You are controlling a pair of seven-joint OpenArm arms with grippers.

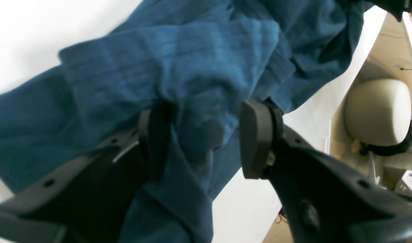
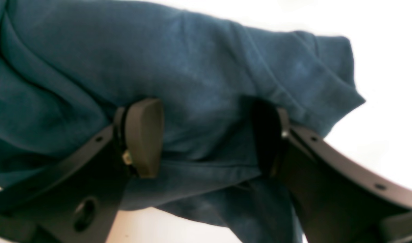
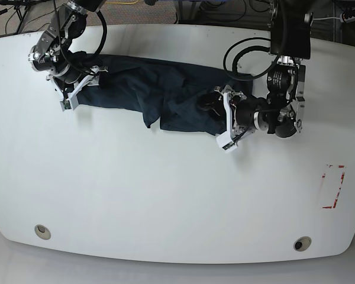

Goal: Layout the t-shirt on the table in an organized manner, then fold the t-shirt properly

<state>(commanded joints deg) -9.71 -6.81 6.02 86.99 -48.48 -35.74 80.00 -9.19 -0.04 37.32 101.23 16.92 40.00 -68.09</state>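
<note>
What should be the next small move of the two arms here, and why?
Probably close both end effectors on the cloth. The left end effector and the right end effector are open, each with a fold of the dark navy-blue soft fabric t-shirt between its fingers. The shirt lies bunched on the glossy white table, so gripping comes before spreading.

One t-shirt (image 3: 165, 100), one table (image 3: 165, 195), two grommet holes (image 3: 42, 231), one tape rectangle (image 3: 333, 186), two grippers, left gripper (image 3: 216, 118), right gripper (image 3: 80, 89)
</note>
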